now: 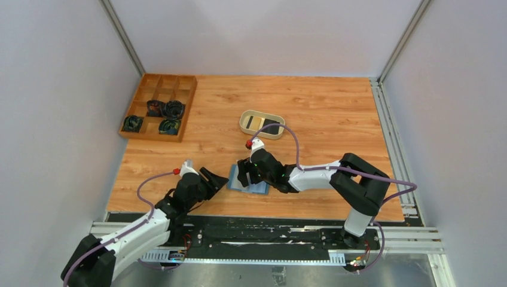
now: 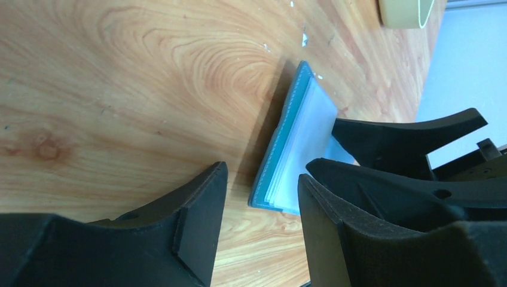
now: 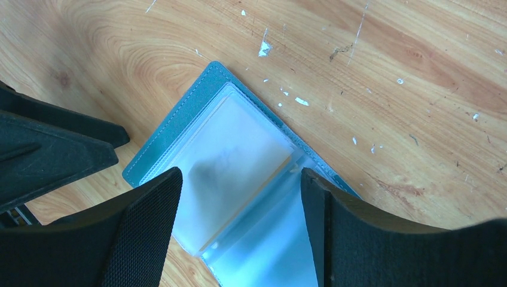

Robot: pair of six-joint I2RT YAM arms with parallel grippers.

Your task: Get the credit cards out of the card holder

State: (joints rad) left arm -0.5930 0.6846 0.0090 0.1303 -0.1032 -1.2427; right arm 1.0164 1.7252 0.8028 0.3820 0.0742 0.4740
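Observation:
The teal-blue card holder [image 1: 256,188] lies open on the wooden table, its clear plastic sleeves facing up [image 3: 233,149]. I can make out no card in the sleeves that show. My right gripper [image 3: 239,203] is open and hovers right over the sleeves, one finger on each side. My left gripper [image 2: 263,203] is open and empty, low at the holder's [image 2: 287,143] left edge, not touching it. A tan-gold card [image 1: 254,122] and a black card [image 1: 272,127] lie in the beige oval dish [image 1: 245,118] behind the holder.
A brown wooden compartment tray [image 1: 156,82] with several dark coiled items stands at the back left. The dish's rim shows at the top of the left wrist view [image 2: 406,12]. The two grippers [image 1: 216,179] [image 1: 243,177] are close together near the table's front edge.

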